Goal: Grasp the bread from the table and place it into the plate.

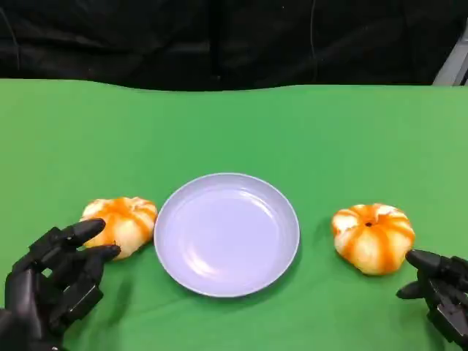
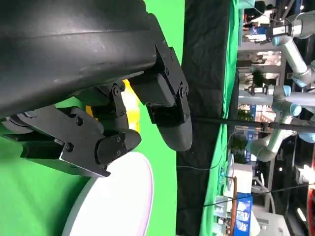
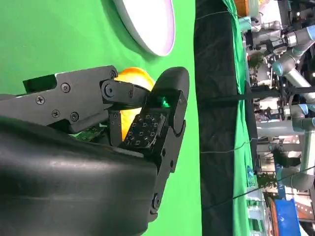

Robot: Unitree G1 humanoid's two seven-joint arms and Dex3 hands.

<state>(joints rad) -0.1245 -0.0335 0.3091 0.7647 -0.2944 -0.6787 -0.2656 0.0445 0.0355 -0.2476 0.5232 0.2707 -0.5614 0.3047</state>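
A pale lavender plate (image 1: 227,234) lies at the middle of the green table. Two orange-and-white pumpkin-shaped breads flank it: one bread (image 1: 122,223) to its left, another bread (image 1: 374,237) to its right. My left hand (image 1: 55,281) hovers just in front of the left bread, fingers spread and pointing at it, holding nothing. My right hand (image 1: 442,291) sits at the lower right, just short of the right bread, fingers apart. In the left wrist view my fingers (image 2: 162,98) partly hide the bread (image 2: 130,105) beside the plate (image 2: 118,201). The right wrist view shows the bread (image 3: 130,98) behind my fingers (image 3: 147,123).
The green cloth (image 1: 234,131) covers the table to a black curtain (image 1: 219,36) at the back. The wrist views show other robot arms (image 2: 290,44) and lab equipment beyond the table's edge.
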